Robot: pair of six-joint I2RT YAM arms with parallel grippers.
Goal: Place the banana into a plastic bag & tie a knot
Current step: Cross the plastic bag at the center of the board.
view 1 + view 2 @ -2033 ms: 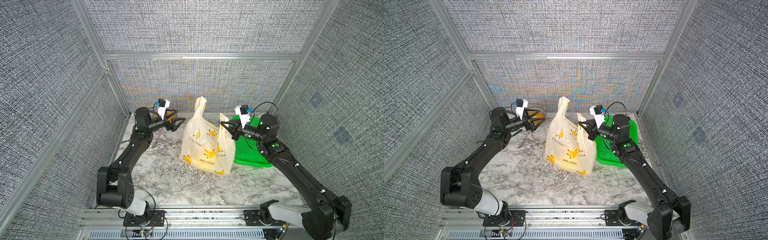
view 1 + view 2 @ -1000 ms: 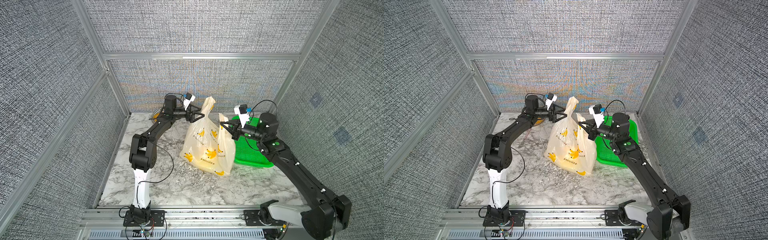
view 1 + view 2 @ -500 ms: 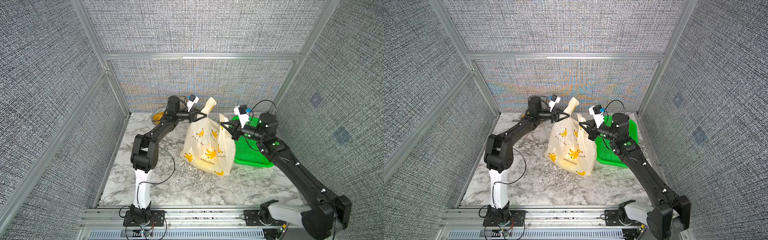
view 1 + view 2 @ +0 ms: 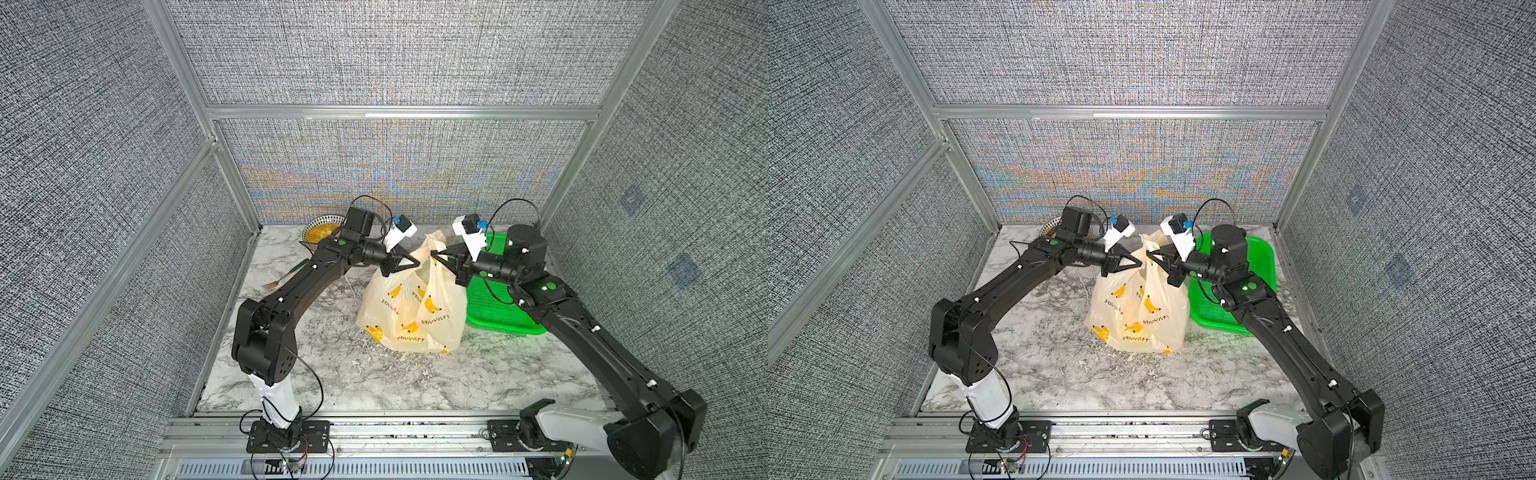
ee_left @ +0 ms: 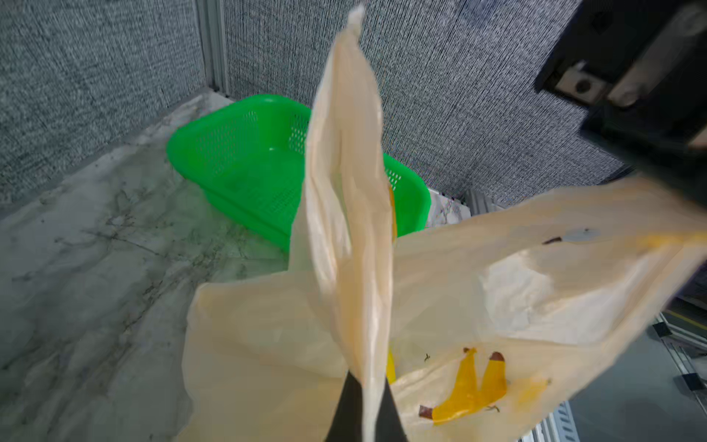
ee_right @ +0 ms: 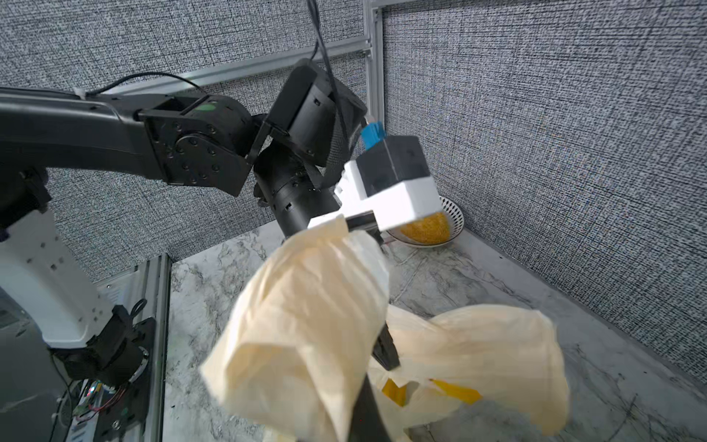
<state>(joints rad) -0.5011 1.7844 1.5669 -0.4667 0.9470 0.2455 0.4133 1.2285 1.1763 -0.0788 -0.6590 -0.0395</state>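
Note:
The cream plastic bag [image 4: 411,309] [image 4: 1138,309] with printed bananas stands upright on the marble table in both top views. My left gripper [image 4: 417,262] [image 5: 363,398] is shut on one handle loop [image 5: 350,172], which rises as a flat strip past its fingers. My right gripper [image 4: 433,252] [image 6: 377,369] is shut on the other handle loop [image 6: 306,325], bunched over its jaws. The two gripper tips nearly meet above the bag's mouth. The banana is hidden inside the bag. No knot is in view.
A green mesh basket [image 4: 498,309] [image 5: 248,160] sits to the right of the bag, under my right arm. A patterned bowl with yellow contents [image 4: 322,232] [image 6: 428,229] and a fork [image 4: 282,280] lie at the back left. Pale shreds litter the marble around the bag.
My left arm swung in from the left, closed on the tall handle and pulled it down toward the right gripper. The right gripper edged slightly toward the left one, still holding its handle.

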